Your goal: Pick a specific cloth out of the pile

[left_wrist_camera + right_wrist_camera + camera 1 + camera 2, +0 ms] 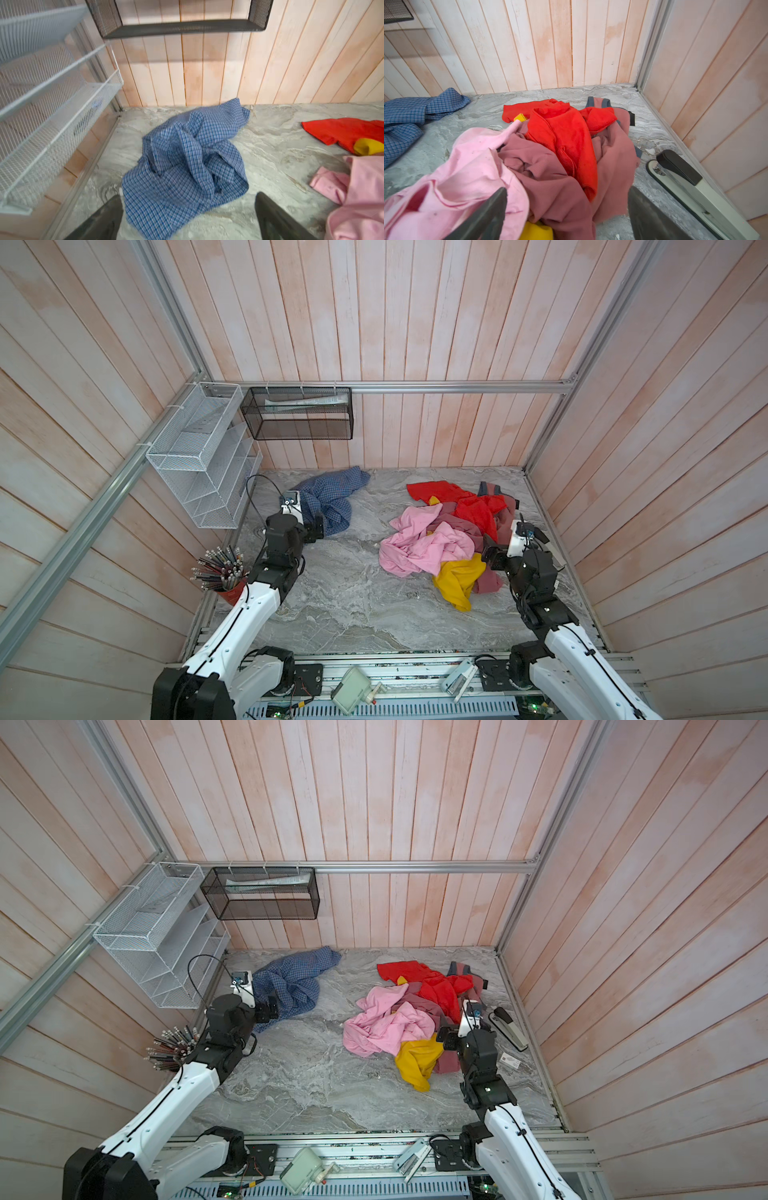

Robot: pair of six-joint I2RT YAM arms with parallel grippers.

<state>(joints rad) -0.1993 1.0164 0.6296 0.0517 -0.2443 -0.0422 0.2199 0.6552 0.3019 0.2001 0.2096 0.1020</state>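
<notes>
We read the grey marble-patterned desk (353, 605) as a clock face in both top views, with twelve at the back wall. Near the nine o'clock rim stands a red cup of pencils (228, 591), with a white wire-mesh rack (195, 460) on the wall above it; both look like bystanders.

At about eleven o'clock lies the large blue-and-white small-check shirt (334, 499), crumpled in loose folds on bare desk, well apart from the heap. The left tool (316, 526) hovers at the shirt's six o'clock edge, jaws spread wide and clamping nothing. In the left wrist view the fabric lies slack between and beyond the fingers (99, 220). We judge the shirt lies here as the picked-out piece, set where it cannot mix back in.

At two o'clock sits the pile of mixed garments (453, 539): plain pink cloth (415, 543) toward the centre, bright red cloth (478, 510) at its twelve, dusty rose knit (550, 187) underneath, and mustard-yellow cloth (457, 585) at its six. The right tool (493, 552) stands at the pile's three o'clock edge, jaws spread with nothing gripped, over pink and rose folds; we take it as placed to steady the heap. A long black-and-cream stapler (509, 1029) lies by the desk's three o'clock rim.
</notes>
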